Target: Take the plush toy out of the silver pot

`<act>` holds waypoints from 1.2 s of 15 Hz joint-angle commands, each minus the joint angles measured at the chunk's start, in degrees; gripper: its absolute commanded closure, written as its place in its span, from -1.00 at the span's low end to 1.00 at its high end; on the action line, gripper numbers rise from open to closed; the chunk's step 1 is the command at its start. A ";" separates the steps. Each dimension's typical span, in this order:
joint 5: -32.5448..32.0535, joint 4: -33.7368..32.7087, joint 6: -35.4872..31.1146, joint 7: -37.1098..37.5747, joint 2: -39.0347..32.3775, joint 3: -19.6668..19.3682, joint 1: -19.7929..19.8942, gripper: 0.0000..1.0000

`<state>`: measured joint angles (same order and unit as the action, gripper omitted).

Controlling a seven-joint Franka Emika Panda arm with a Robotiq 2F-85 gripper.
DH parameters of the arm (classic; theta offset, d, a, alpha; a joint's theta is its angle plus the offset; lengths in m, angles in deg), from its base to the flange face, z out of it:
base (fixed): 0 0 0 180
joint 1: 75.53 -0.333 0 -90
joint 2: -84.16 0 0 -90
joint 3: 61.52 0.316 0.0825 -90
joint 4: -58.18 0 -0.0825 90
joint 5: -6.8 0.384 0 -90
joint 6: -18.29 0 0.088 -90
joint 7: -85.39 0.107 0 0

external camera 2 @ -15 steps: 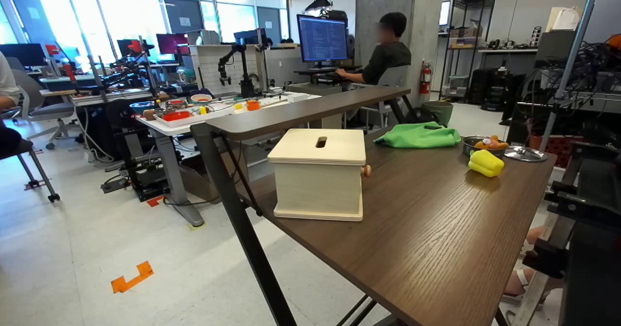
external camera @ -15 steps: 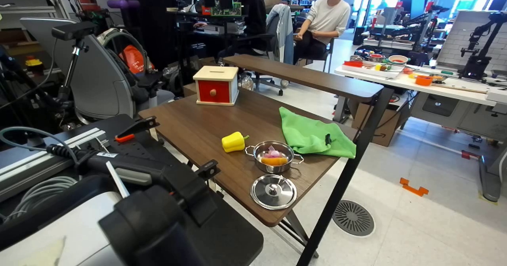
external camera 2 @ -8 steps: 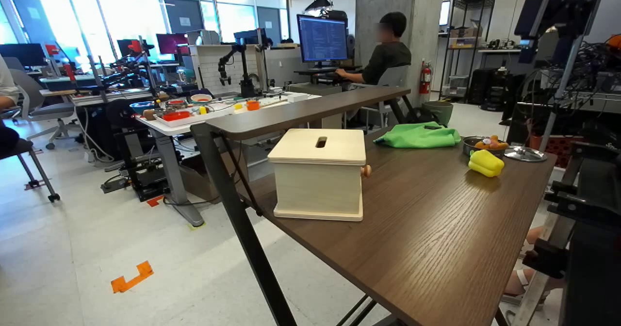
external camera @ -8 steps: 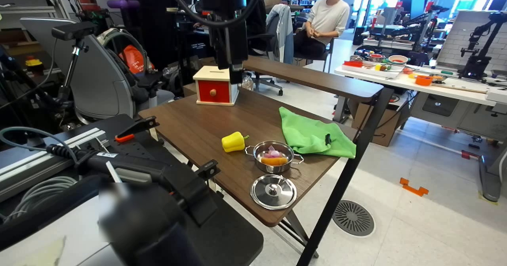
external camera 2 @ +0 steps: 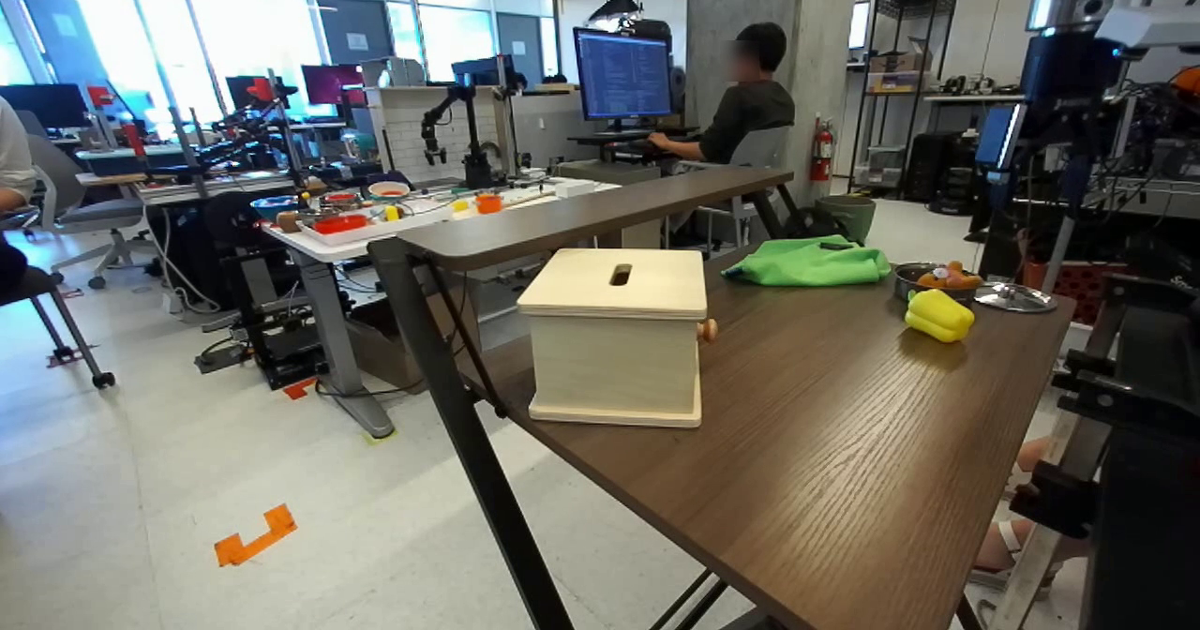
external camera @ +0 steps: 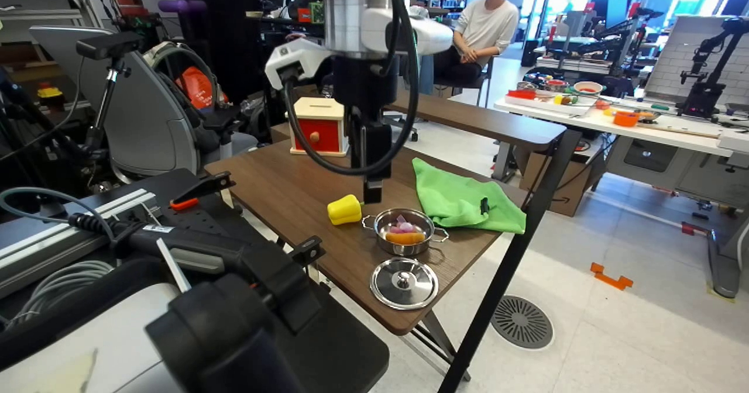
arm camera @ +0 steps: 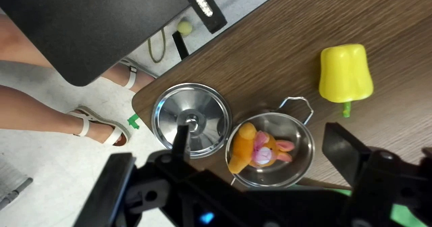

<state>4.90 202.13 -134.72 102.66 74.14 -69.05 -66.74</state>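
The lid (arm camera: 189, 110) is already off the pot (arm camera: 284, 127), but your gripper (arm camera: 258, 132), spread wide and empty, has yet to lift out the toy (arm camera: 261, 149).

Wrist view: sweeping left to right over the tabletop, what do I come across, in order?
Round metal lid → silver pot with the orange plush toy inside → yellow bell pepper.
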 commanded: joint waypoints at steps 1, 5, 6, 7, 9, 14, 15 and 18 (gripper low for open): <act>0.11 -5.76 -0.39 1.55 -7.73 -2.75 -0.78 -1.00; 1.40 -11.40 1.16 2.33 -13.56 -4.13 -1.43 -1.00; 1.50 -12.62 1.43 2.67 -14.63 -4.29 -1.74 -1.00; 1.64 -13.71 1.81 2.70 -15.49 -4.11 -2.03 -1.00; 1.50 -15.58 2.07 3.17 -17.09 -4.08 -2.82 -1.00; 1.74 -19.41 2.60 4.31 -20.61 -4.01 -4.53 -1.00; 1.96 -20.07 2.78 4.30 -21.13 -3.80 -4.67 -1.00; 2.22 -21.85 3.35 4.33 -22.91 -3.60 -5.23 -1.00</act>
<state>5.59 183.28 -133.58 106.83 53.36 -72.32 -70.90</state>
